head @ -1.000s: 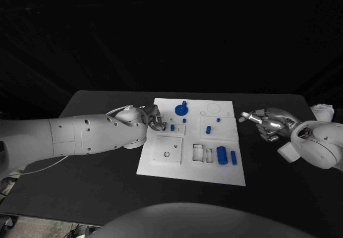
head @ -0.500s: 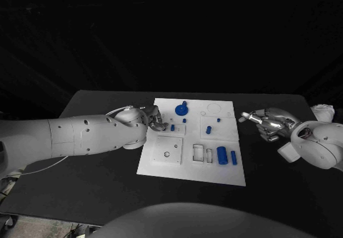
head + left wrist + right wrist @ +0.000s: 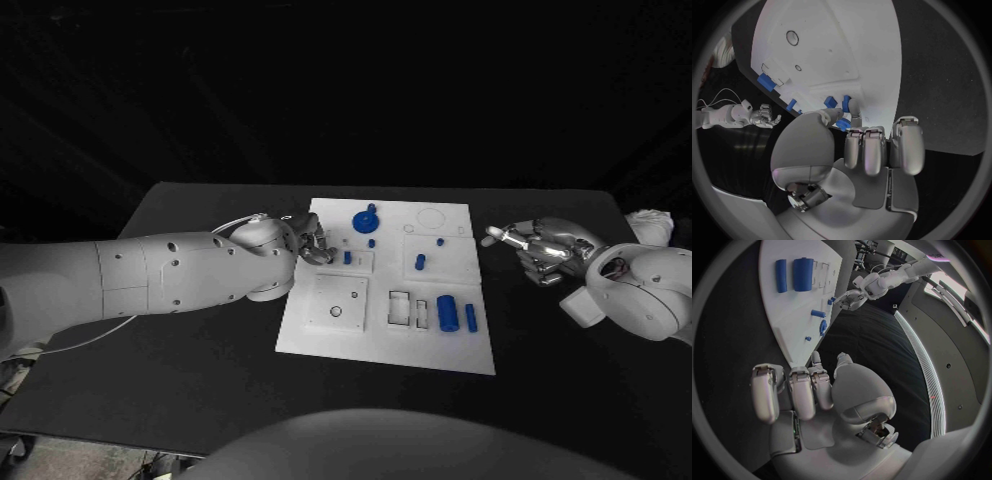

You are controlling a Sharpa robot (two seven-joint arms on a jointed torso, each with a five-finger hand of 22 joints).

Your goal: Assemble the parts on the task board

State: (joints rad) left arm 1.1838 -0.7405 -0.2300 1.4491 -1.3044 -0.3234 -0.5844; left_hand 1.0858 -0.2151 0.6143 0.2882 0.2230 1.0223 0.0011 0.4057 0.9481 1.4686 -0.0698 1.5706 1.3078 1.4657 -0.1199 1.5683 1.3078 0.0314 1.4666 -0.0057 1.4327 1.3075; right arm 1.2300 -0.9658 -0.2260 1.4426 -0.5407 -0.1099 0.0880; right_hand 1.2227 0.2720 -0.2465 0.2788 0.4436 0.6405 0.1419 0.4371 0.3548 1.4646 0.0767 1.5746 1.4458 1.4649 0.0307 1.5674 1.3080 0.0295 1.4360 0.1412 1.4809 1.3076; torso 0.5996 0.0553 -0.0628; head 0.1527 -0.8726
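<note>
- Small blue part (image 3: 348,257) near the task board's (image 3: 378,335) left edge; in head view its long axis runs toward the board's far edge.
- My left hand (image 3: 307,243) is right by it, fingertips (image 3: 844,121) close to it (touching or a grip, I can't tell).
- Round blue part (image 3: 366,220) just beyond.
- Right hand (image 3: 537,250) off the board, fingers curled, holding nothing.

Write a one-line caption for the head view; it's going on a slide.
Left hand at the task board's left edge by a small blue part; right hand hovers off its right side.
</note>
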